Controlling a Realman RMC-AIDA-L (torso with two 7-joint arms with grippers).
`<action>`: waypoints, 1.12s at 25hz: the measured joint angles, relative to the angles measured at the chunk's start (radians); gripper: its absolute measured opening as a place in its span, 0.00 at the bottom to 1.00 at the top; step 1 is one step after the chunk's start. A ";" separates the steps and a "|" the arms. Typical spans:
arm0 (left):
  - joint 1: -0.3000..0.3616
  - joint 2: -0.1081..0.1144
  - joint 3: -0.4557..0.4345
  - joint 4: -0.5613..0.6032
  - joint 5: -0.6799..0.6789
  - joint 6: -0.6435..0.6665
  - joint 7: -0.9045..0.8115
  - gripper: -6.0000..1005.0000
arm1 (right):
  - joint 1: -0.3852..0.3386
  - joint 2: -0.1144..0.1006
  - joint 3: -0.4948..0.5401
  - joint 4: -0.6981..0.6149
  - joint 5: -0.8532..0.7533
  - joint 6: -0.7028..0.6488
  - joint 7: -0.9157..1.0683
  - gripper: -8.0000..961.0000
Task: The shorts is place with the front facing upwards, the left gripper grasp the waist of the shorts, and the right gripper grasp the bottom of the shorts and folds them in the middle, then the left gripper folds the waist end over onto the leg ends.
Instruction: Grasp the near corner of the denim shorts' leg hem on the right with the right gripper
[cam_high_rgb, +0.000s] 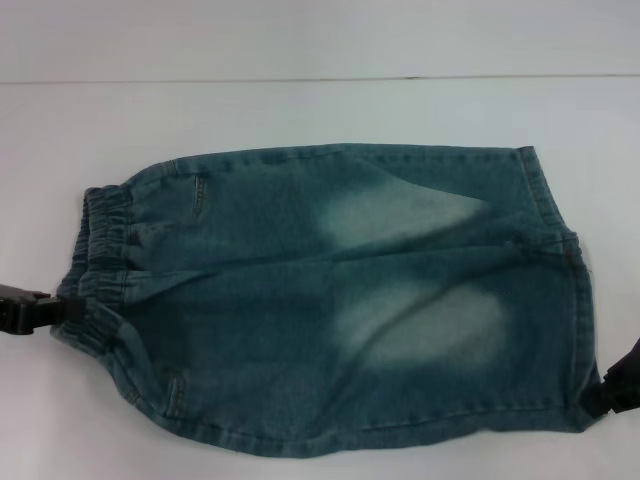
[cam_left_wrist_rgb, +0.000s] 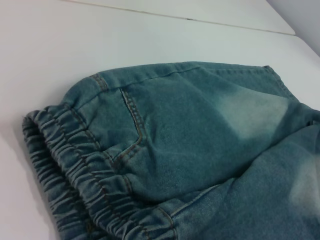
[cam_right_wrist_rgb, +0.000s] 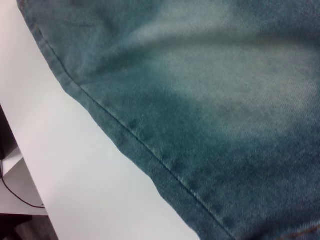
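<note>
— two black claws, one at each end of the blue-green faded denim shorts (cam_high_rgb: 330, 300); why there?
— shorts lie flat on the white table (cam_high_rgb: 300, 110), waist to the robot's left. the left gripper (cam_high_rgb: 45, 310) meets the gathered elastic waistband (cam_high_rgb: 100, 270) at its near corner, the right gripper (cam_high_rgb: 615, 390) touches the near corner of the straight leg hem (cam_high_rgb: 575, 300), likely so both ends lift together for the fold.
— clamped?
— i cannot tell for either; fingers are hidden.
</note>
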 joint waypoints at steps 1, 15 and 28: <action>0.000 0.000 0.000 0.000 0.000 0.000 0.000 0.03 | 0.000 0.000 0.000 0.000 0.000 0.001 0.000 0.33; 0.000 0.000 0.000 0.000 0.000 0.000 0.000 0.03 | 0.002 -0.025 0.038 -0.027 0.009 -0.043 0.011 0.07; -0.004 0.000 0.000 -0.003 0.000 -0.003 0.000 0.03 | 0.002 -0.032 0.033 -0.109 -0.073 -0.130 0.045 0.37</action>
